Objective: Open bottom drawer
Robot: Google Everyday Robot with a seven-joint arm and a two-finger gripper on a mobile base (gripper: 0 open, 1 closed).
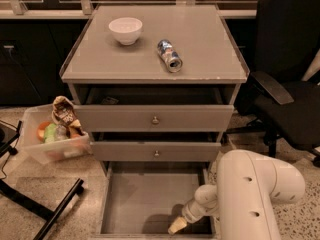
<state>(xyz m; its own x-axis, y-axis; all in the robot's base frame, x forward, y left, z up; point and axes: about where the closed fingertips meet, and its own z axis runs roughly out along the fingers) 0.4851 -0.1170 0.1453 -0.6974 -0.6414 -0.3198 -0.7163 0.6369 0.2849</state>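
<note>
The bottom drawer [145,199] of the grey cabinet is pulled far out, showing its plain grey inside; its front and knob are cut off by the lower edge of the view. My white arm [250,194] reaches in from the lower right. The gripper [176,227] is low inside the drawer's front right corner, near the drawer front. The middle drawer [156,151] and the top drawer [154,118] stand slightly out, each with a small round knob.
A white bowl [125,30] and a can [169,55] lying on its side sit on the cabinet top. A clear bin [52,134] of snacks stands at the left on the floor. A black office chair [290,84] is at the right. A black stand's leg [45,209] lies lower left.
</note>
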